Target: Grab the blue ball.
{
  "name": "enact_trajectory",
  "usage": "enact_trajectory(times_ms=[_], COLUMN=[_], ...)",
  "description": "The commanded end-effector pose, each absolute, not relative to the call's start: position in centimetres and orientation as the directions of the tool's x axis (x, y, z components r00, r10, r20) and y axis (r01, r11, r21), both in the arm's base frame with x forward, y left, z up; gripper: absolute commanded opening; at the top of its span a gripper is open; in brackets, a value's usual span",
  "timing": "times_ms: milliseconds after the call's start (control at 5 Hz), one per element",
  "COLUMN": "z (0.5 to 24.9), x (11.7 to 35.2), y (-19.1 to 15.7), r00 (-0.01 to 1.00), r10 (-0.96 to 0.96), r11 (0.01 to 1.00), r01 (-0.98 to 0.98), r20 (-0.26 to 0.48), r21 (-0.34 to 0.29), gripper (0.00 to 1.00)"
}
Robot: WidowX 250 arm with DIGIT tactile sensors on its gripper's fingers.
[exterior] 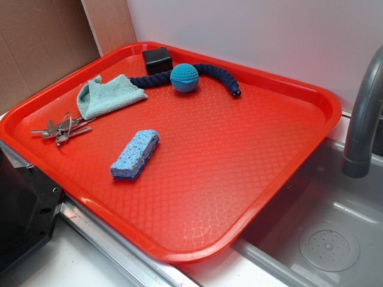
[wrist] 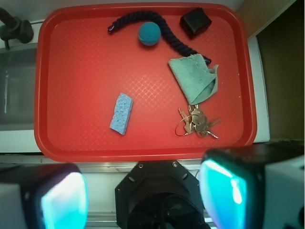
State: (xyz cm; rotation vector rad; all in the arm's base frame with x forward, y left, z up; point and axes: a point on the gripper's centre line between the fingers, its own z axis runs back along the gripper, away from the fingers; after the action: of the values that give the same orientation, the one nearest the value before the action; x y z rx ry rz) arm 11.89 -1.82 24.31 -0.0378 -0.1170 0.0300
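The blue ball, round, teal and crocheted, rests at the far side of the red tray, touching the dark navy rope. In the wrist view my gripper hangs high above the tray's near edge, over the robot base, far from the ball. Its two fingers stand wide apart with nothing between them. The gripper itself is out of the exterior view.
On the tray also lie a black box, a green cloth, a bunch of keys and a light blue sponge. A grey sink with a faucet adjoins the tray.
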Motion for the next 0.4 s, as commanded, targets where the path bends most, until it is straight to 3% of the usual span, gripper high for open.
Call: enact_trajectory(times_ms=[0, 200], z=[24.3, 19.3], x=[11.9, 16.9], y=[-1.8, 1.8], r00=[0.993, 0.992], r10=[0.032, 0.105], r11=[0.999, 0.992], r01=[-0.028, -0.109], r20=[0.116, 0.075], r21=[-0.039, 0.055], gripper=[1.0, 1.0])
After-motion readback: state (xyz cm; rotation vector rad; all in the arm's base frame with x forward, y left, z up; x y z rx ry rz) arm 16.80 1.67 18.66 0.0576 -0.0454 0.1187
